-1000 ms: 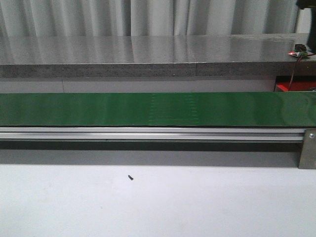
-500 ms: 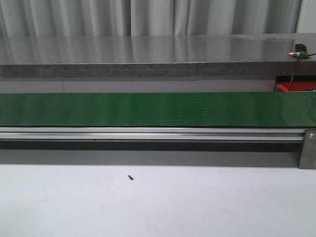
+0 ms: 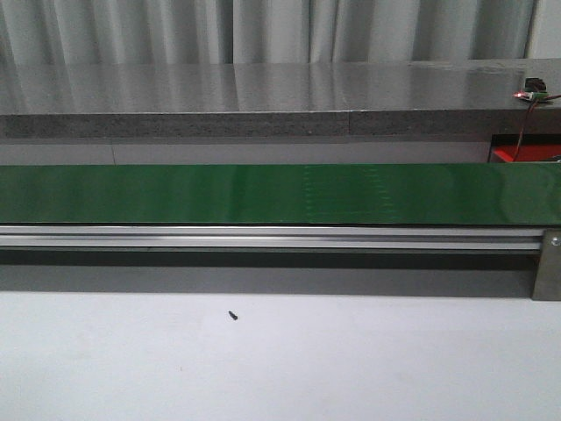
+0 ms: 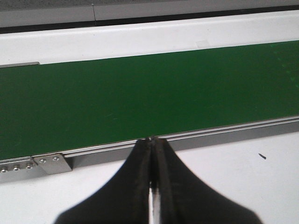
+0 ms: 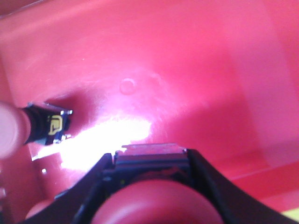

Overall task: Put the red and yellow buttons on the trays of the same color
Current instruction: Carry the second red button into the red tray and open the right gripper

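Green belt: the conveyor belt (image 3: 263, 194) runs the full width of the bench, bare of buttons in the front view.
Rail: an aluminium rail (image 3: 263, 235) lines the belt's near edge.
Speck: a small dark screw (image 3: 232, 315) lies on the white bench (image 3: 351, 360), left of centre.
Left gripper: the left gripper (image 4: 152, 140) hangs at the belt's near edge, jaws pressed together on nothing.
Right gripper: the right gripper (image 5: 152, 156) is clenched on a red button (image 5: 156, 203) over the floor of the red tray (image 5: 187, 60).
Other button: a second button (image 5: 39, 125) lies on its side on the tray floor, near the gripper.
Tray corner: a red sliver (image 3: 524, 154) shows at the bench's far right edge.
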### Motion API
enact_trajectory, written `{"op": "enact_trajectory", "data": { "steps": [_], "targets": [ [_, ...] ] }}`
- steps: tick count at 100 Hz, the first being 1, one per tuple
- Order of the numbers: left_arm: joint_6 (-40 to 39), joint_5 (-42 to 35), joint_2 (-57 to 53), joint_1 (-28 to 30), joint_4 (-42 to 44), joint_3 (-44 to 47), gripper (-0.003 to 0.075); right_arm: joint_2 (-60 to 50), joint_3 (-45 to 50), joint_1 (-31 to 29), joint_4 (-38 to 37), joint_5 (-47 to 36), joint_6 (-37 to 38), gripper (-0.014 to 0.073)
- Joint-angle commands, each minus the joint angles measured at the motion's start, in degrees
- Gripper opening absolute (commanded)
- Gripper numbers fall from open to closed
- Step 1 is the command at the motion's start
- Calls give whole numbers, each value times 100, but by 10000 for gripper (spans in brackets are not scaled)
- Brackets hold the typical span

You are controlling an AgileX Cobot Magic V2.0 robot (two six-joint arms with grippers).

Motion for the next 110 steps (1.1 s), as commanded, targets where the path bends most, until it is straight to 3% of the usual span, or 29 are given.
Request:
{"op": "enact_trajectory", "data": {
  "steps": [1,27,91,98,110],
  "targets": [
    [17,-276,-56,-29,-195,-147,-20,-132,-519,3,59,5,13,263],
    [17,-276,-56,-29,-195,-147,-20,377,-1003,121,59,17,8,263],
    [17,-284,-56,-29,-195,-147,-20,948,-1002,282,53,-395,2,270],
    [17,-284,-56,-29,-195,-147,-20,948,-1002,282,0,-383,-4,314],
    [17,-284,-56,-29,-195,-147,-20,948,-1002,282,-11,-372,-60,477]
  ]
}}
